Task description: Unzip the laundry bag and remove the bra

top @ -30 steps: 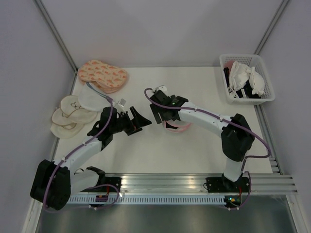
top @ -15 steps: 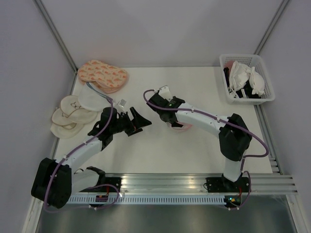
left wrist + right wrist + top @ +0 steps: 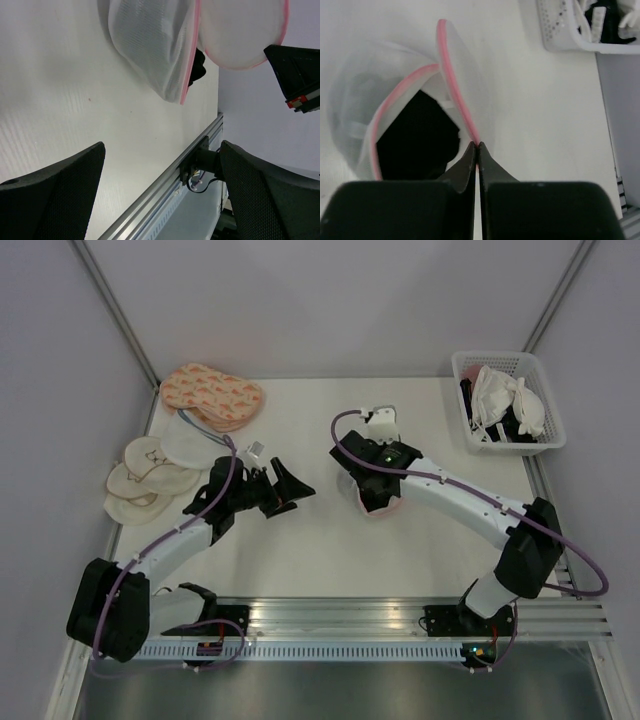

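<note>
The laundry bag [image 3: 377, 504] lies mid-table, a white mesh pod with a pink rim, its zip open and its lid flap [image 3: 454, 90] standing up. Inside the opening shows the black bra [image 3: 415, 142], also seen as a dark bit at the bag's mouth [image 3: 199, 65]. My right gripper [image 3: 478, 146] is shut on the lid's pink rim, hanging just over the bag [image 3: 371, 488]. My left gripper [image 3: 297, 493] stays wide open left of the bag with nothing between its fingers [image 3: 60, 185], the mesh body [image 3: 150, 45] well ahead of it.
A white basket [image 3: 458, 366] holding white padded bras [image 3: 512, 398] stands at the back right. Peach patterned pads [image 3: 212, 395] and cream round pads [image 3: 145, 480] lie at the left edge. The aluminium rail [image 3: 380, 612] runs along the near edge.
My right gripper closed on the bag's pink rim, and the right arm swung rightward, taking the bag slightly right. The left arm barely moved.
</note>
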`<state>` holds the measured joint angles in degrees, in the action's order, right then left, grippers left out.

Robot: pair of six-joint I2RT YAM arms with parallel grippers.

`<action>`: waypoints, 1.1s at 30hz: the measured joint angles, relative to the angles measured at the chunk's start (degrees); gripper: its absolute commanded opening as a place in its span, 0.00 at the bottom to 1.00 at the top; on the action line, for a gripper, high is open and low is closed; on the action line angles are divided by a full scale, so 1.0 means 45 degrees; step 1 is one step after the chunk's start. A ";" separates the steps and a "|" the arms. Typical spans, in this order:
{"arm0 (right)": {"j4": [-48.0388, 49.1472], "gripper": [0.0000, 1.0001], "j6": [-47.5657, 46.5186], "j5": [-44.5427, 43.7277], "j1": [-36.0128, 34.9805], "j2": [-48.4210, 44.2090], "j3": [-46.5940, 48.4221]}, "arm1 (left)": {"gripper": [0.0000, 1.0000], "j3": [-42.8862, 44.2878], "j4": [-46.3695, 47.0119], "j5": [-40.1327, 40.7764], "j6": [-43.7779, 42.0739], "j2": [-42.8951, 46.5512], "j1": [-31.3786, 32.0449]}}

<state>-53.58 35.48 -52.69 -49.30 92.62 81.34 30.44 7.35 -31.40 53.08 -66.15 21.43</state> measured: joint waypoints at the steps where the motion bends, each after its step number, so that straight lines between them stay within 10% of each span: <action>1: -0.0112 0.00 0.0321 -0.0170 0.0199 -0.0267 -0.0296 | 0.98 0.0233 0.0000 -0.0063 0.0000 -0.0204 0.0068; 5: -0.0534 0.09 0.1355 -0.0646 0.1724 -0.1535 -0.2011 | 0.98 0.1642 -0.0034 -0.0185 -0.0102 -0.1166 0.0636; 8: -0.0714 0.97 0.1826 -0.0631 0.3055 -0.2705 -0.3274 | 0.98 0.3288 -0.0146 -0.0199 -0.0461 -0.2288 0.1214; 19: 0.0243 0.98 0.1472 0.1311 0.3648 -0.6562 -0.4507 | 0.91 0.9039 -0.3007 0.1229 -0.4483 -0.7150 0.2934; 28: 0.1899 0.98 0.0772 0.4197 0.3643 -0.6426 -0.5979 | 0.89 1.0205 -0.4828 0.2268 -0.7660 -0.9034 0.3487; 33: 0.2880 0.98 0.0427 0.5100 0.3633 -0.6407 -0.6606 | 0.70 1.0438 -0.5149 0.2642 -0.8228 -0.9656 0.3638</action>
<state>-40.62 37.41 -29.74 -32.95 63.79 51.62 77.41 -15.81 -19.51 16.05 -109.60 37.80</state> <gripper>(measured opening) 0.978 0.774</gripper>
